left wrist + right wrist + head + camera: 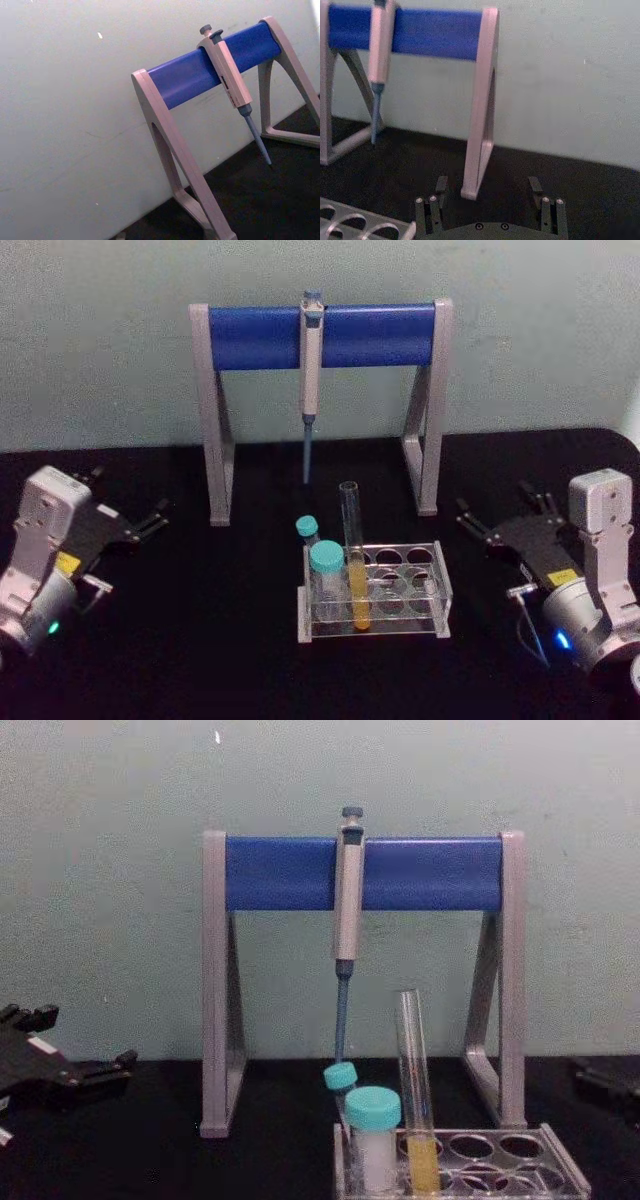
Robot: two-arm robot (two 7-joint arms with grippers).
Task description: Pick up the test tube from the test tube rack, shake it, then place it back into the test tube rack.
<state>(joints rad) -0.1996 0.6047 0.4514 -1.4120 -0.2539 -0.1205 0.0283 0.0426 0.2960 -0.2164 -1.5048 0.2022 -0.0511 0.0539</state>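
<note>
The slim glass tube point(354, 560), yellow at its rounded bottom, is standing upright in the clear plastic rack point(440, 585), well apart from both hands. The left hand point(150, 523) and right hand point(497, 520) are spread above the black bench point(200, 660), flanking the rack.

The right gripper point(490, 200) stands with fingers spread apart over the black table point(580, 190) — beyond it the grey stand point(481, 100) with its blue crossbar point(432, 32), a pipette point(379, 55) hanging there, and a corner of the test tube rack point(360, 222)

Yellow liq in test tube point(353, 558); teal vial caps point(326, 557); blue crossbar point(270, 337).
</note>
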